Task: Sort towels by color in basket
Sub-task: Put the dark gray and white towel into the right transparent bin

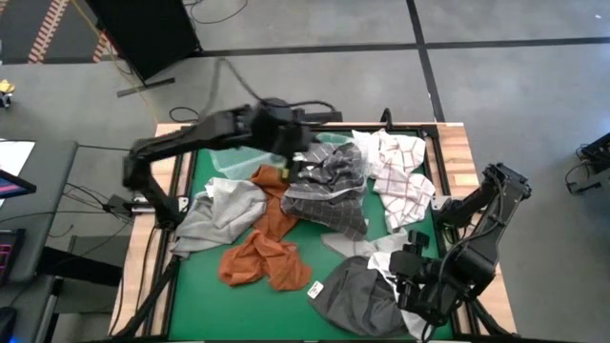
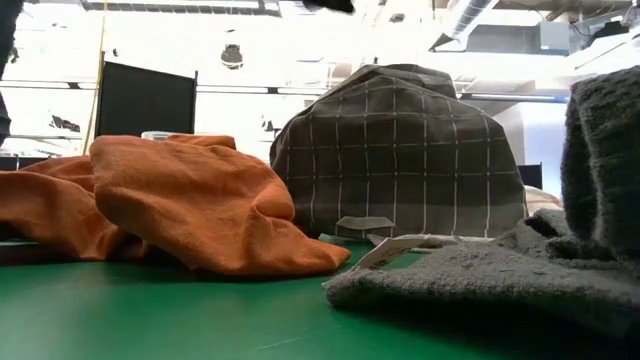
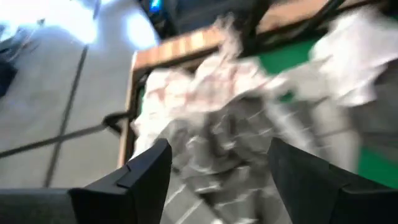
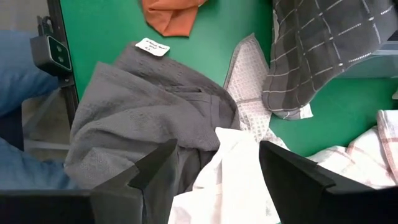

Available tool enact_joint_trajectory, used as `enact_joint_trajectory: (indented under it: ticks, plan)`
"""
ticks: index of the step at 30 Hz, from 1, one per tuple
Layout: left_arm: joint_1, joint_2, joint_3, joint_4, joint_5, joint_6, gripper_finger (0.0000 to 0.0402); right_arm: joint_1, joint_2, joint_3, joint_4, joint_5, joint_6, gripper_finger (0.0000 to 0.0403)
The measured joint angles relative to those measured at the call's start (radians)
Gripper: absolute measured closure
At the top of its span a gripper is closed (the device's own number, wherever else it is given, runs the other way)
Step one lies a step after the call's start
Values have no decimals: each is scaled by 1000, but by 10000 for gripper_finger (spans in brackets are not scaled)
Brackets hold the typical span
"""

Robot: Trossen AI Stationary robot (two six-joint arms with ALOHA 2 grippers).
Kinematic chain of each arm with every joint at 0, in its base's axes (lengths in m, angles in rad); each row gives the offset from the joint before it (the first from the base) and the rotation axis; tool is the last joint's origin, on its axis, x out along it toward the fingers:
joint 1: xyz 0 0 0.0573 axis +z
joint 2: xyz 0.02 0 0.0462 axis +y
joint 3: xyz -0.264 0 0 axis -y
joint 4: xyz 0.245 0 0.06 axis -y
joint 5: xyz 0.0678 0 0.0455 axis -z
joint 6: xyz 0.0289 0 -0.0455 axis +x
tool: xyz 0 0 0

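Green felt covers our table, and soft towels lie all over it. We see a dark grey checked towel heaped in the middle, with a rust orange towel stretched out just beside it. A light grey towel touches the orange one on its left side. A white towel with thin red checks lies near the table's back corner. A plain dark grey fluffy towel with a small white tag sits at the front edge, touching a plain white towel. Our left gripper hangs over the checked grey heap with its fingers apart, holding nothing. Our right gripper waits above the fluffy grey and white towels, fingers apart too.
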State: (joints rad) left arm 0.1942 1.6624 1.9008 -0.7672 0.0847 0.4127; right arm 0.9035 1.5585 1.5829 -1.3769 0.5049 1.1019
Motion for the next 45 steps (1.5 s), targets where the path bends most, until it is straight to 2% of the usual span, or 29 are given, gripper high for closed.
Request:
enact_joint_trajectory:
  ticks: [3, 7, 9, 12, 15, 20, 26, 31, 38, 43, 45]
  plan:
    - [-38, -62, -1, -89, 103, -16, 147, 0, 0, 0, -3, 2, -3, 152]
    - [-151, -108, -49, -214, 118, 46, 147, 0, 0, 0, -3, 19, -11, 152]
    - [-218, -111, -90, -227, 78, 62, 147, 0, 0, 1, -3, 21, -11, 152]
    - [-309, -109, -173, -206, -62, 65, 147, -1, 0, 1, -2, 21, -11, 152]
    - [-355, -99, -277, -107, -176, 80, 147, -2, 0, 1, 5, 21, -10, 152]
    - [-347, -98, -433, 98, -197, 53, 140, -2, 0, 1, 29, 21, -11, 152]
    - [-327, -99, -557, 320, -211, 43, 97, -2, 1, 1, 31, 34, -11, 152]
    - [-317, -98, -638, 459, -322, 50, 61, -2, 1, 1, 31, 46, -12, 152]
    - [-256, -59, -649, 497, -342, -7, 48, -2, 1, 1, 31, 77, -29, 152]
    - [-217, -7, -649, 500, -235, -44, 48, -2, 1, 1, 31, 81, -30, 152]
    - [-213, 14, -649, 503, -227, -59, 54, -2, 1, 1, 31, 81, -30, 152]
